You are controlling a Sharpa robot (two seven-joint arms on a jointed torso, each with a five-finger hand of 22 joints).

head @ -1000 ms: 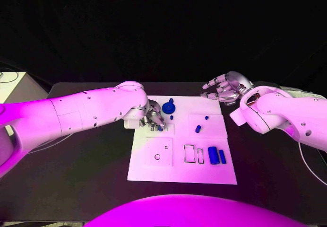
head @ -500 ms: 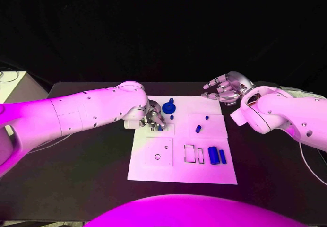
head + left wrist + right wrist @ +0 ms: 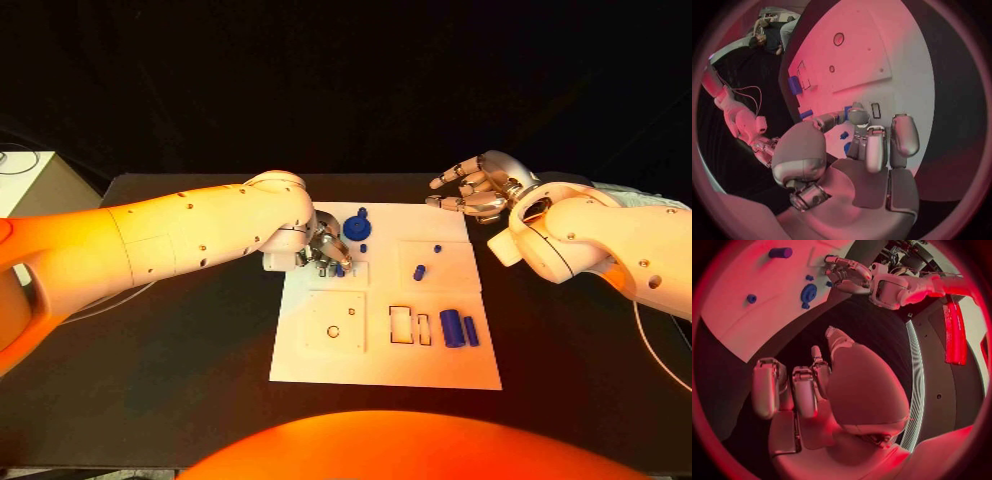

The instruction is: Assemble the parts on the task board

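Currently our left hand (image 3: pixel 323 247) pinches a small blue part (image 3: pixel 336 268) over the task board (image 3: pixel 387 366) near its far-left corner, right hand (image 3: pixel 476 190) hovering empty with fingers apart; part looks light, rigid, slick, so we'd grip its sides.

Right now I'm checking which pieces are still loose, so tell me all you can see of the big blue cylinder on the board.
The big blue cylinder is a smooth, dark blue, plastic-looking piece lying on its side on the white task board, near the board's right edge and toward the robot. Its long axis runs roughly front to back. A slimmer blue bar lies right beside it; whether they touch I cannot tell. Neither hand touches it: the left hand works farther back, and the right hand hovers off the board.
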